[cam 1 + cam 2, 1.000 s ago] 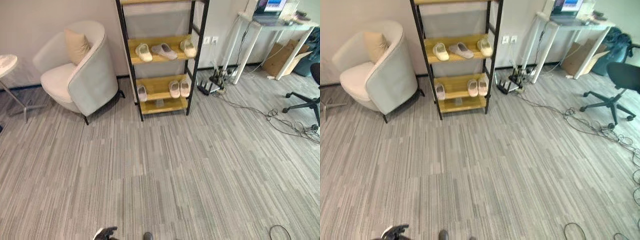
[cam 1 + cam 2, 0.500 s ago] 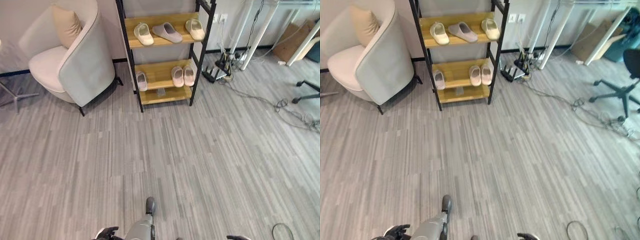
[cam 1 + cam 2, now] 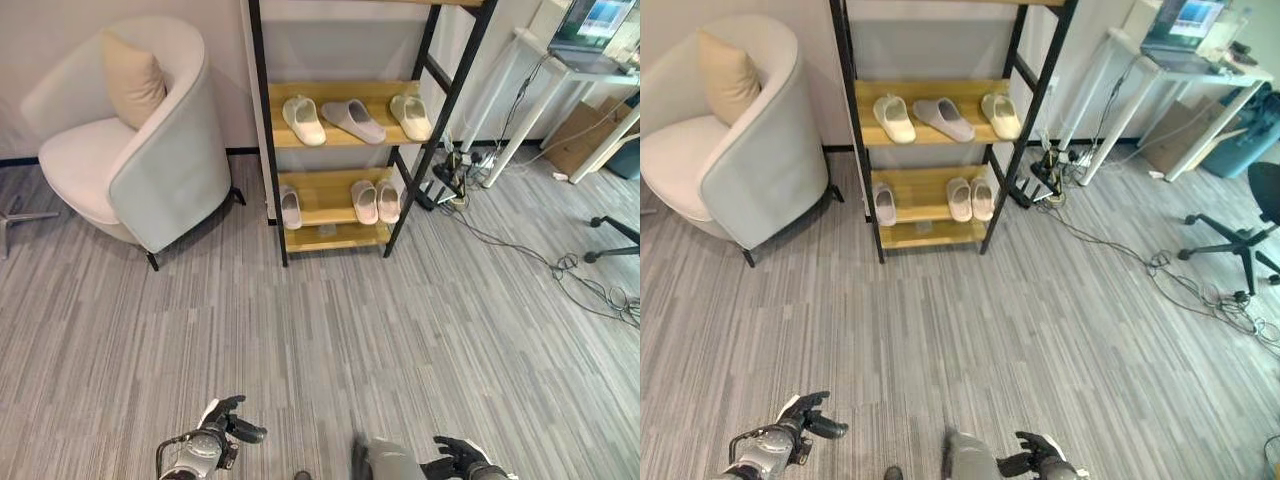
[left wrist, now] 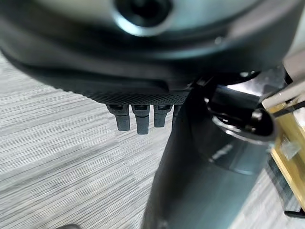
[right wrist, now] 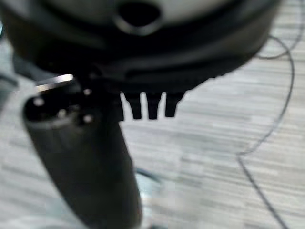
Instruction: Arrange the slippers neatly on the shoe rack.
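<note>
Standing: well back from the shoe rack (image 3: 350,130); approach step seems in hand
Slippers: 3 are lying on the upper shelf (image 3: 345,125), the grey slipper (image 3: 353,120) askew; 3 on the lower shelf (image 3: 330,205)
Left hand (image 3: 222,425): fingers relaxed, holding nothing
Right hand (image 3: 455,458): loosely spread, gripping nothing
Next: likely walking closer, then straightening the grey slipper

Head eyes look down, sharing the far shoe rack (image 3: 345,150); wrist cameras hug the floor.
</note>
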